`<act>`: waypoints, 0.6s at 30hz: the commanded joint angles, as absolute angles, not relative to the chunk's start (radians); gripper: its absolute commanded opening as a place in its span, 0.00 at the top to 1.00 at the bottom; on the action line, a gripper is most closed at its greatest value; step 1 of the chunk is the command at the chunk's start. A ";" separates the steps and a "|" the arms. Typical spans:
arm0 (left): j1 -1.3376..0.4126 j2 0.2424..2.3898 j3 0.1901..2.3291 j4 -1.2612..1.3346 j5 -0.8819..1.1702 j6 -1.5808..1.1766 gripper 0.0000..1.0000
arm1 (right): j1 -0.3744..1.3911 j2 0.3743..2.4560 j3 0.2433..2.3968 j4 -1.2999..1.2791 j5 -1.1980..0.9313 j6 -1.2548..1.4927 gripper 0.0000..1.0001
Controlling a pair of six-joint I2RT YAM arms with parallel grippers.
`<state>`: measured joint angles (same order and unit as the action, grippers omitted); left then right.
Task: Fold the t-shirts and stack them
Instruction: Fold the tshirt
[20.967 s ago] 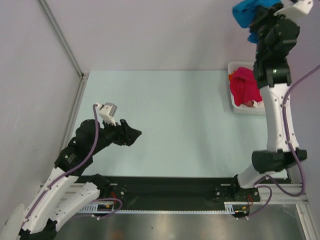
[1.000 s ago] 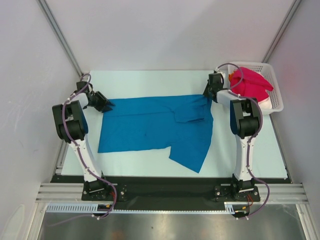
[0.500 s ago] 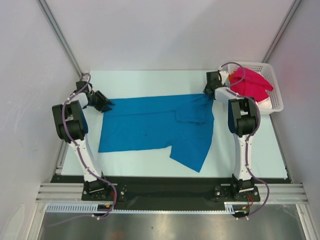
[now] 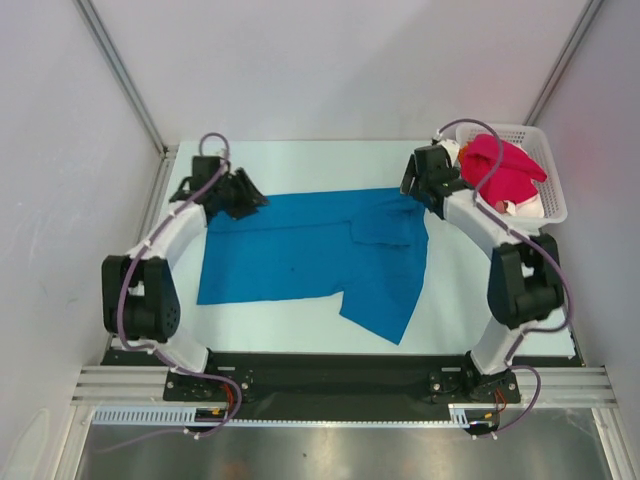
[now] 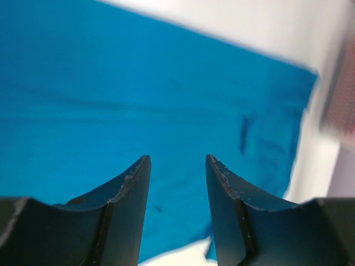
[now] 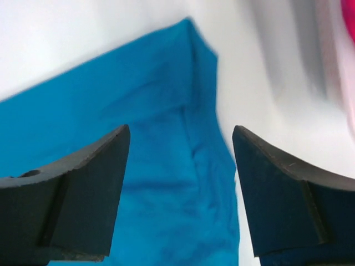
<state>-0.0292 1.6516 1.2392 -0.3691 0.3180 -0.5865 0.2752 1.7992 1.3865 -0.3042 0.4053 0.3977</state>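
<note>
A bright blue t-shirt (image 4: 310, 255) lies spread flat on the table, one sleeve folded in at its right side. My left gripper (image 4: 252, 199) hovers open over the shirt's far left corner. The left wrist view shows only blue cloth (image 5: 138, 83) below the empty gap of that gripper (image 5: 177, 158). My right gripper (image 4: 410, 186) stands wide open above the shirt's far right corner. In the right wrist view that gripper (image 6: 181, 131) holds nothing, and the shirt's corner (image 6: 166, 105) lies under it. A crimson-pink t-shirt (image 4: 497, 168) is heaped in the basket, with a bit of white cloth (image 4: 520, 207) beneath it.
The white lattice basket (image 4: 523, 129) stands at the far right of the table, just beside my right wrist. Enclosure walls and metal posts (image 4: 125, 85) close in the far side and both flanks. The pale table surface (image 4: 300, 330) shows in front of the shirt.
The right gripper has opened and let go of the shirt's far right corner. The left gripper has closed partway, lifted and shifted right. The right arm has swung its elbow outward.
</note>
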 commanded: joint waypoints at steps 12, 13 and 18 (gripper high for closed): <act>-0.495 1.747 1.141 -0.155 0.304 -0.727 0.57 | 0.215 1.618 0.924 -0.045 0.017 0.537 0.53; -0.508 1.770 1.156 -0.141 0.307 -0.733 0.57 | 0.209 1.624 0.913 -0.031 0.009 0.543 0.52; -0.557 1.917 1.264 -0.075 0.304 -0.785 0.55 | 0.190 1.651 0.864 0.072 -0.077 0.572 0.52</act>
<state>-0.5430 1.8709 1.1877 -0.1715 0.3183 -0.7296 0.1951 1.6588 0.8730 -0.0521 -0.0036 0.5396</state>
